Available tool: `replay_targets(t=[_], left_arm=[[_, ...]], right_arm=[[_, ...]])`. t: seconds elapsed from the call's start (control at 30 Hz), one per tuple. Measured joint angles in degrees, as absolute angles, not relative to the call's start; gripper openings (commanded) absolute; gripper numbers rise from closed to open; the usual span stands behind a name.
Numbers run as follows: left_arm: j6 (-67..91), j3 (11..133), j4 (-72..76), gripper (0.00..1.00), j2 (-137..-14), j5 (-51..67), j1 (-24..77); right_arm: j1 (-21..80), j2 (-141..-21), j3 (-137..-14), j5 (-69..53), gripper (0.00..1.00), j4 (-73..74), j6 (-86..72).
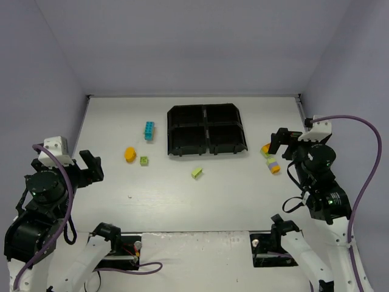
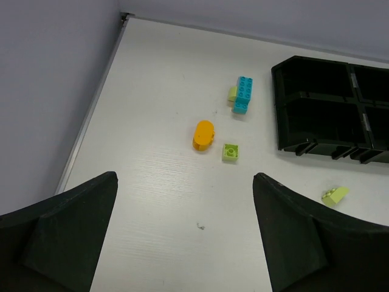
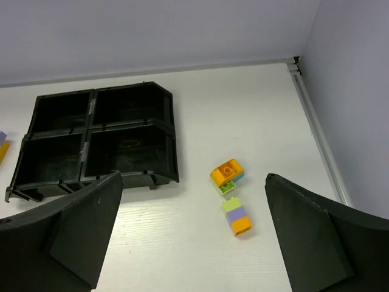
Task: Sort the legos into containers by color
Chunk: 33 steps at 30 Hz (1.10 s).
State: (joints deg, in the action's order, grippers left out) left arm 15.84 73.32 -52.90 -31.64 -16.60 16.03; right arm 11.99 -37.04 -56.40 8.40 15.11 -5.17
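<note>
Legos (image 1: 197, 173) lie scattered on the white tabletop (image 1: 231, 201) around the black tray (image 1: 205, 125), whose four compartments hold nothing yet. A cyan brick (image 1: 149, 131), an orange rounded piece (image 1: 129, 154) and lime pieces (image 1: 144, 160) sit to its left, and an orange-and-lime cluster (image 3: 227, 175) and a lime-purple-orange stack (image 3: 236, 216) to its right. Your left claw (image 2: 185, 179) and right claw (image 3: 194, 176) hang wide open, gripping nothing. The bricks look light, rigid and slick; pinch them across flat side walls.

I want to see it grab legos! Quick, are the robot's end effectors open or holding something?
Left end effector: open, holding nothing.
Right end effector: open, holding nothing.
</note>
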Motion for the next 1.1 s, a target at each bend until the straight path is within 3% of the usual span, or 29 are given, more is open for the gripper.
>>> replay_targets(t=[0.3, 0.6, 0.83, 1.0, 1.1], left_arm=[[17.6, 73.3, -55.4, 0.86, -32.5, -16.5, 16.0], [20.4, 72.0, -57.4, 0.85, -33.3, -15.0, 16.0], [22.5, 70.2, -57.9, 0.86, -36.8, -13.5, 16.0], [24.1, 69.4, -57.9, 0.85, -38.2, -12.2, 16.0], [24.7, 69.1, -57.9, 0.86, -38.5, -11.7, 16.0]], right_arm=[[12.0, -39.8, -56.0, 5.9, 1.0, 15.7, -7.8], [13.4, -52.1, -54.5, -4.4, 1.0, 15.4, -12.5], [24.9, -60.6, -53.1, -3.8, 1.0, 13.6, -15.8], [36.0, -69.7, -53.1, 1.8, 0.88, 11.8, -21.4], [40.2, -74.9, -53.3, 5.1, 0.87, 11.3, -26.7]])
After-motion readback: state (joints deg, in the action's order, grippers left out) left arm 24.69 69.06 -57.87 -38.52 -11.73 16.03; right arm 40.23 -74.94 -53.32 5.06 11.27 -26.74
